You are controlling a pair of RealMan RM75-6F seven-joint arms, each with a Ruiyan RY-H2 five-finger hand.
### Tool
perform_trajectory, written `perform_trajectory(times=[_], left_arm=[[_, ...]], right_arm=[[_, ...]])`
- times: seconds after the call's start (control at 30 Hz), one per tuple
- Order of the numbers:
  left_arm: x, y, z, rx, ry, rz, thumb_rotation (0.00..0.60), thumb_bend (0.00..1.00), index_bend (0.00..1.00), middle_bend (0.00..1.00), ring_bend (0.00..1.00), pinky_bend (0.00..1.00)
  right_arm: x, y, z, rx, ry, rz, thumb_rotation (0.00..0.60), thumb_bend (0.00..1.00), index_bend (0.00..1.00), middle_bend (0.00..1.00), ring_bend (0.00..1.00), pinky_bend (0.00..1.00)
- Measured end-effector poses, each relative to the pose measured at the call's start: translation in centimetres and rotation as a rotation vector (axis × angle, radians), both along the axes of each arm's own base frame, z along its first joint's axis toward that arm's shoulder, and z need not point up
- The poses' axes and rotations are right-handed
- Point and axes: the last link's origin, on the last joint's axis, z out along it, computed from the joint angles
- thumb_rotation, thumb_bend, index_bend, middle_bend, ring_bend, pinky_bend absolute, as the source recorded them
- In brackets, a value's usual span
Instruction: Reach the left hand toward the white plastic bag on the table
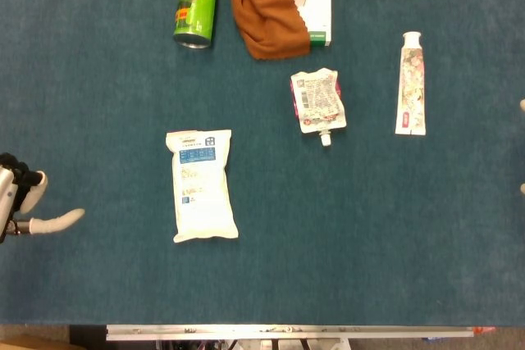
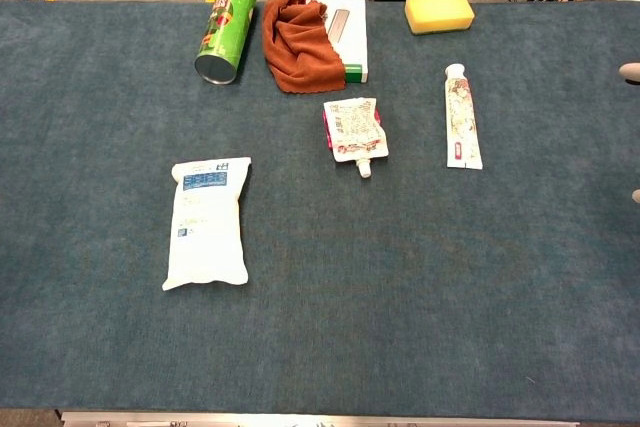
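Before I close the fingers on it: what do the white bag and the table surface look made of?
White plastic bag: looks like a soft plastic film pouch, matte to slightly glossy, with sealed flat ends and a puffed middle; contents cannot be told. Table: covered in what seems a dark blue felt or short-pile cloth, with a fuzzy, non-reflective texture.

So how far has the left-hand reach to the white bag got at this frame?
Barely started. The left hand shows only at the left edge of the head view, fingers apart and holding nothing, with bare table between it and the white plastic bag, which lies flat and untouched. The chest view doesn't show that hand. Nearly the whole reach remains. Only fingertips of the right hand show.
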Motion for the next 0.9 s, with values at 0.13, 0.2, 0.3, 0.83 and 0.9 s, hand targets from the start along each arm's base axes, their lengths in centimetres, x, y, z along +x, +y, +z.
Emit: perform_trajectory(times=[0.13, 0.2, 0.3, 0.83, 0.9], left_arm=[[0.17, 0.04, 0.14, -0.017, -0.043, 0.007, 0.073, 0.0, 1.0, 1.0, 0.89, 0.42], [0.21, 0.03, 0.16, -0.023, -0.055, 0.006, 0.023, 0.0, 1.0, 1.0, 0.89, 0.3], [0.25, -0.01, 0.21, -0.036, -0.071, 0.002, 0.0, 0.0, 1.0, 1.0, 0.89, 0.25], [0.46, -0.1, -0.06, -0.081, -0.142, -0.009, 0.0, 0.0, 1.0, 1.0, 0.9, 0.22], [0.63, -0.12, -0.15, -0.092, -0.168, -0.007, 0.0, 0.0, 1.0, 1.0, 0.9, 0.22]], right_arm=[[-0.02, 0.0, -0.01, 0.001, 0.001, -0.002, 0.6, 0.0, 0.03, 0.16, 0.06, 0.06], [-0.02, -0.01, -0.03, 0.002, 0.002, -0.003, 0.6, 0.0, 0.03, 0.16, 0.06, 0.06], [-0.02, 0.0, -0.03, 0.001, 0.003, -0.004, 0.6, 0.0, 0.04, 0.16, 0.06, 0.06], [0.02, 0.04, -0.01, -0.003, 0.006, -0.005, 0.6, 0.0, 0.04, 0.17, 0.06, 0.06], [0.0, 0.04, -0.04, -0.003, 0.008, -0.006, 0.6, 0.0, 0.04, 0.17, 0.06, 0.06]])
